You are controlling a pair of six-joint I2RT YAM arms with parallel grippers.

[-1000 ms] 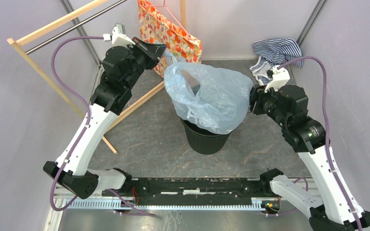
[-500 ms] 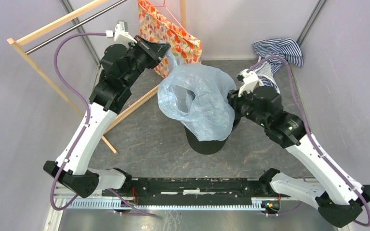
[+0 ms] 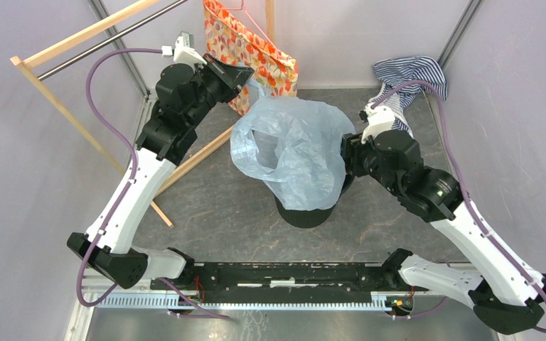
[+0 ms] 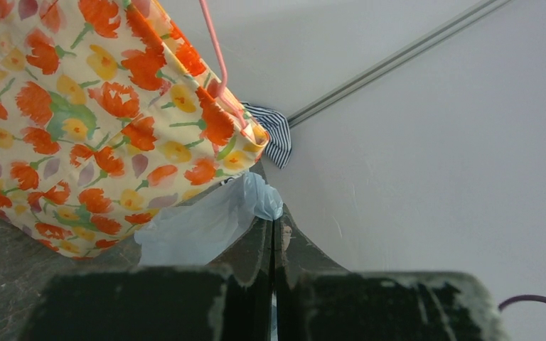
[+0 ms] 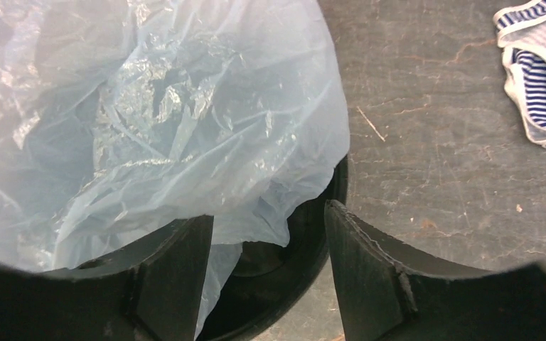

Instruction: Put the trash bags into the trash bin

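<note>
Trash bag (image 3: pixel 291 149) over bin (image 3: pixel 306 215) (possibly partly inside)

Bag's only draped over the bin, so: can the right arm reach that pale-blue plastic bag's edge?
Probably yes. The right end effector stands open at the edge of the thin translucent pale-blue plastic bag, above the rim of the round black plastic bin, nothing between.

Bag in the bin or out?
Mostly out: the trash bag is spread over the rim of the trash bin, one corner pinched up by the left gripper.

pale-blue trash bag (image 3: pixel 295 149), seemingly black bin (image 3: pixel 306 217)
</note>
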